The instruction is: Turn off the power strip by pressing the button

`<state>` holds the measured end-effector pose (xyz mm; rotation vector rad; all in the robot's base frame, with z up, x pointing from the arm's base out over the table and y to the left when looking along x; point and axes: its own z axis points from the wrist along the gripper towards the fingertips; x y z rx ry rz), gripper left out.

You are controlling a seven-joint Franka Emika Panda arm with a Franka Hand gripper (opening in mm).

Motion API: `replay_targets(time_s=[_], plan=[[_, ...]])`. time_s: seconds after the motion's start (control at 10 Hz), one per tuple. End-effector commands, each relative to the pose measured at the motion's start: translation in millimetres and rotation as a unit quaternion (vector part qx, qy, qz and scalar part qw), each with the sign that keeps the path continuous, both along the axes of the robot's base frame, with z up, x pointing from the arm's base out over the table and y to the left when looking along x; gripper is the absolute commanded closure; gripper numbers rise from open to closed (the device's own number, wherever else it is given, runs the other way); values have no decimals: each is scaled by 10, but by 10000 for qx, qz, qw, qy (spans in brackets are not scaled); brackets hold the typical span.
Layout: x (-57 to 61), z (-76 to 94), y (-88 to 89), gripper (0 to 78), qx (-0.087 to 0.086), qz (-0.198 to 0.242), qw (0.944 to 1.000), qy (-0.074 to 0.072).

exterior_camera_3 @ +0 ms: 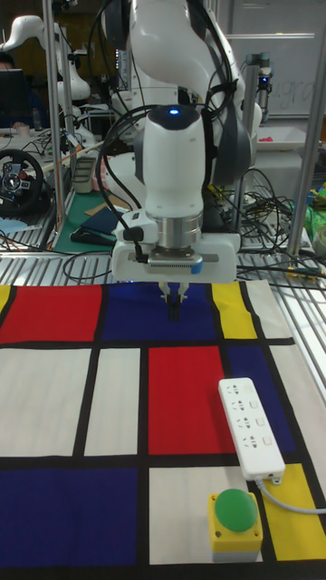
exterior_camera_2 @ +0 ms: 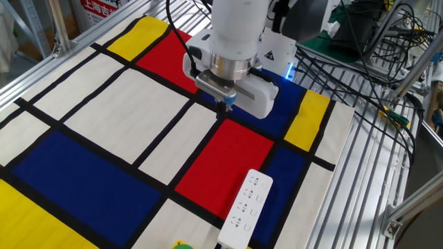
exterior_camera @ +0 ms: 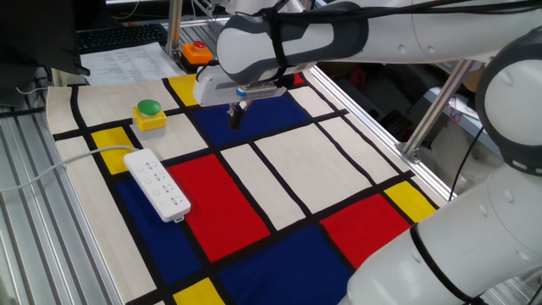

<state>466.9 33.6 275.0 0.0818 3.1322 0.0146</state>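
The white power strip (exterior_camera: 157,184) lies flat on the patterned mat, partly on a red field, with its pale cable running off past the mat's edge. It also shows as the power strip (exterior_camera_2: 247,207) and the power strip (exterior_camera_3: 251,426). Its small button can be picked out in the tall fixed view. My gripper (exterior_camera: 238,113) hangs above the blue field, well apart from the strip, pointing straight down. In the tall fixed view the gripper (exterior_camera_3: 173,311) has its two dark fingers pressed together, shut on nothing. The gripper (exterior_camera_2: 225,108) hovers near the blue and red border.
A green dome button on a yellow base (exterior_camera: 150,115) stands next to the strip's cable end, also seen as the green button (exterior_camera_3: 235,518). A red button on an orange base (exterior_camera: 196,52) sits at the mat's far edge. Metal rails (exterior_camera: 405,151) border the table.
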Motion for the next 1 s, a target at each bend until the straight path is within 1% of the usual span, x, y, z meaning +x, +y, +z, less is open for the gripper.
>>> replay_targets(time_s=[0.1, 0.7, 0.8, 0.9, 1.0], plan=[[11, 0, 25, 776, -62, -18, 9999, -131], [13, -30, 34, 776, -68, 84, 9998, -139], [13, -48, 42, 776, -68, 59, 9998, -176], [14, -69, 52, 776, -74, 127, 9996, -237], [16, -79, 55, 776, -76, 155, 9996, -237]])
